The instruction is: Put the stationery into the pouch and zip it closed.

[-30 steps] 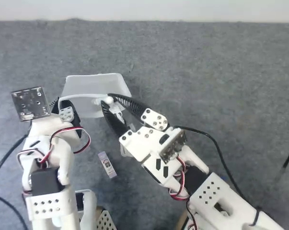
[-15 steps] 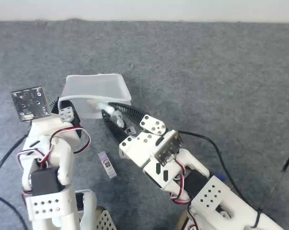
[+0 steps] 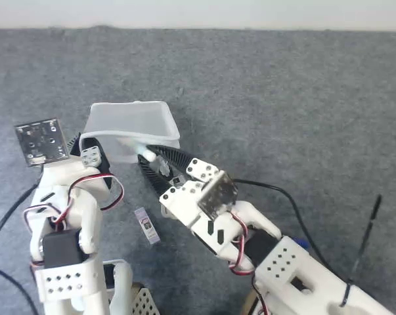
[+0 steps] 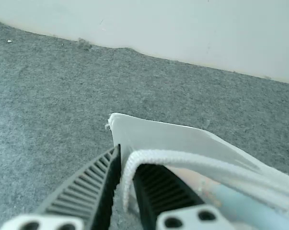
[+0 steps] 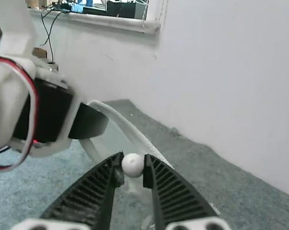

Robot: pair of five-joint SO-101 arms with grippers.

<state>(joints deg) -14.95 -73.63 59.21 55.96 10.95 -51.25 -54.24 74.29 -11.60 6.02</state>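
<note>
Right gripper (image 5: 132, 167): drawn back beside translucent white plastic pouch (image 3: 133, 121), jaws clamped on small white round knob (image 5: 132, 163). Left gripper (image 4: 126, 160): jaws clamped on pouch rim.

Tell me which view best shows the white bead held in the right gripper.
The right wrist view: the white bead sits close up, pinched in the right gripper. The high view shows it small, at the near edge of the pouch. The left wrist view shows the pouch rim clamped in the left gripper.
</note>
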